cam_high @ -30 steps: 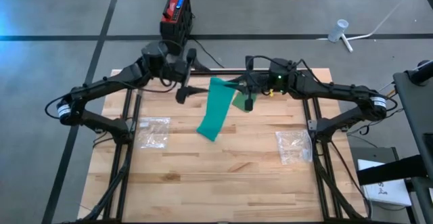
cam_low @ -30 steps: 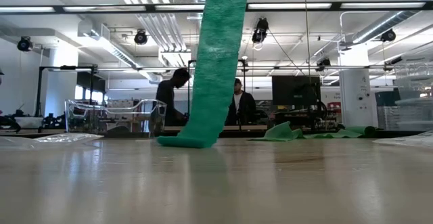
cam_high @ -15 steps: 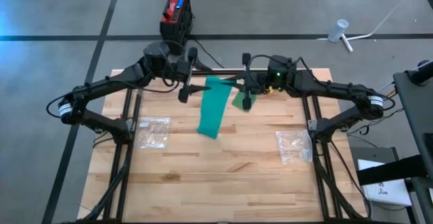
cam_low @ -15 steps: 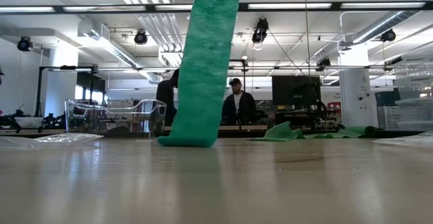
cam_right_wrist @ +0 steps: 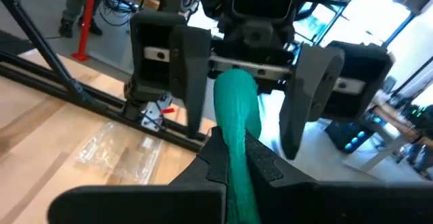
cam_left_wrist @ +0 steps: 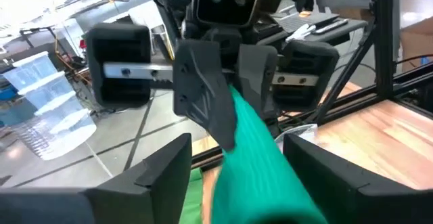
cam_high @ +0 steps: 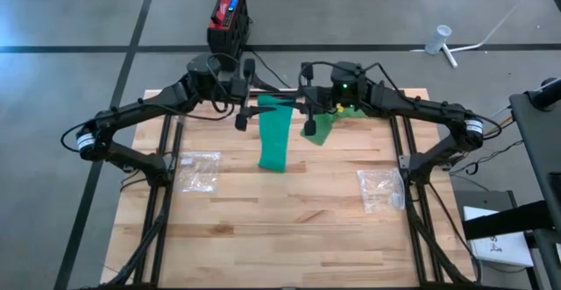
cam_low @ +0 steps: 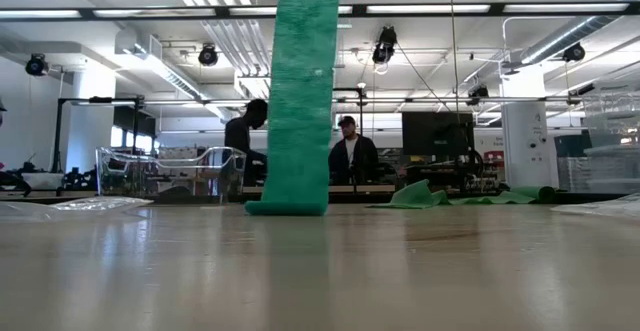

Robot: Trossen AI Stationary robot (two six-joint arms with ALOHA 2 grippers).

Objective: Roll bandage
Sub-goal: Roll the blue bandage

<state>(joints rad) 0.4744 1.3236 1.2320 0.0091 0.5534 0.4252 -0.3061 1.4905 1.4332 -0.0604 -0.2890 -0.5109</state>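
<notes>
The bandage [cam_high: 275, 134] is a long green strip, and I am holding it up high over the far middle of the table [cam_high: 289, 229]. It hangs down, and its bottom end rests on the wood in a little fold. From the low camera it looks like a tall green ribbon [cam_low: 297, 91] dropping straight from the top of the picture to the table.

My right gripper [cam_high: 307, 115] has its two fingers pinched tight on the top end of the strip. In the right wrist camera the green cloth [cam_right_wrist: 238, 126] comes right up out of the squeezed fingers. I hold it that way so the strip stays pulled long and flat, not bunched up.

My left gripper [cam_high: 242, 113] is just beside the other one, nose to nose with it. Its fingers are apart, one on each side of the strip near the top. In the left wrist camera the cloth [cam_left_wrist: 254, 163] runs between the two dark fingers [cam_left_wrist: 145, 183], and they do not seem to touch it. I think this hand is there to take the strip next, so the rolling can begin.

Not much looks rolled yet, as nearly all of the strip hangs loose. More green cloth [cam_high: 321, 130] lies on the table under the right arm. Two clear plastic bags [cam_high: 198, 169] lie on the sides, well away.
</notes>
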